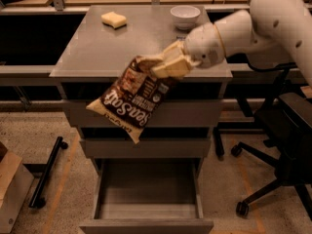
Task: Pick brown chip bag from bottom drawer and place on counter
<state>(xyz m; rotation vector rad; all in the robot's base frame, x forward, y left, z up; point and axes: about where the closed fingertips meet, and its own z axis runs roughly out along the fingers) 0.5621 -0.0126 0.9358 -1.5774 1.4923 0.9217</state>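
**Q:** What do you have, left to right?

**A:** You have:
- sponge [113, 19], on the counter [90, 57]
- brown chip bag [127, 104], hanging at the counter's front edge
- bottom drawer [146, 199], open below
- gripper [160, 68], clamped on the bag's top end
- bowl [185, 16], behind

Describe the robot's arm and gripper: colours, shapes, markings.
The arm is smooth white, built of thick rounded tubes with bulbous joints, with a few small dark dots on the upper segment. The gripper, over the counter's front edge, has blocky cream-tan fingers. No cables show.
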